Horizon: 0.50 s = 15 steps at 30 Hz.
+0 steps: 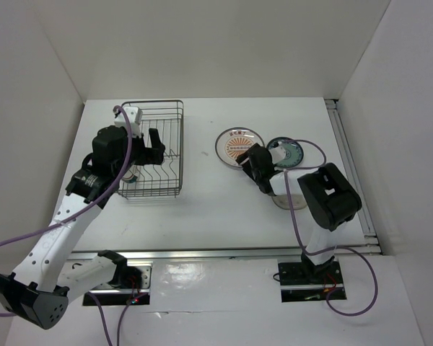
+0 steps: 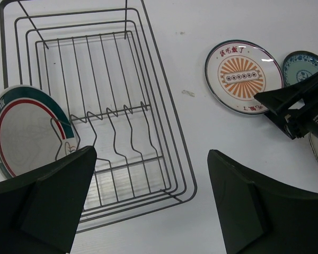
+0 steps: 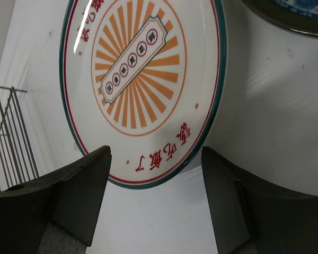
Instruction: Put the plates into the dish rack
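The left tool [image 1: 157, 151] is hovering over the dish rack [image 1: 155, 103], its jaws standing wide apart with nothing between them. The rack is sitting on the left part of the desk [image 1: 216, 216]. In it, the white plate with the teal-red rim [image 2: 21, 132] is leaning on edge at the rack's near-left end, beside the curved prongs.

To the right of the rack, the sunburst plate [image 3: 143, 84] is lying flat on the desk. The right tool [image 3: 155, 159] is reaching down at that plate's near rim, its jaws parted and one finger showing on each side of the rim; it is not gripping the plate. Just beside it to the right, the teal-blue patterned plate [image 1: 285, 153] is lying flat. The grey-beige plate [image 1: 285, 198] is lying nearer, partly hidden under the right arm.
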### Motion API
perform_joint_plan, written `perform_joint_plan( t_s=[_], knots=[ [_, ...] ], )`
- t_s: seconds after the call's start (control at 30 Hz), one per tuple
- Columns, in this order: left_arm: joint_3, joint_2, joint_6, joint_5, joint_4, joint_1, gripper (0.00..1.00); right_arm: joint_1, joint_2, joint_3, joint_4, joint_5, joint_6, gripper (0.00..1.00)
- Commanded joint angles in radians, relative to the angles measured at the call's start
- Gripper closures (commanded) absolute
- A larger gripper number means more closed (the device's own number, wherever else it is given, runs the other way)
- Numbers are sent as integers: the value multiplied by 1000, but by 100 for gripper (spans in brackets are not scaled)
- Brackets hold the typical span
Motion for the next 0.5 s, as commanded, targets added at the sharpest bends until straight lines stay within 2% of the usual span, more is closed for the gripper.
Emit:
perform_joint_plan(
  t_s=[0.0,0.13,0.2,0.3,0.37,0.47],
  knots=[
    [40,-10,-19,30,34,-1,0,13,45,55,-144,117,97,24],
    [40,-10,-10,74,34,-1,0,3,98,87,-184,105,134,30],
    [40,-10,-10,74,34,-1,0,-8,134,98,-194,76,134,40],
    [40,-10,-10,55,34,-1,0,-19,173,138,-230,45,145,40],
    [40,-10,-10,55,34,-1,0,-19,193,148,-244,36,154,45],
    [40,-10,-10,46,34,-1,0,-19,193,139,-234,27,165,59]
  ],
)
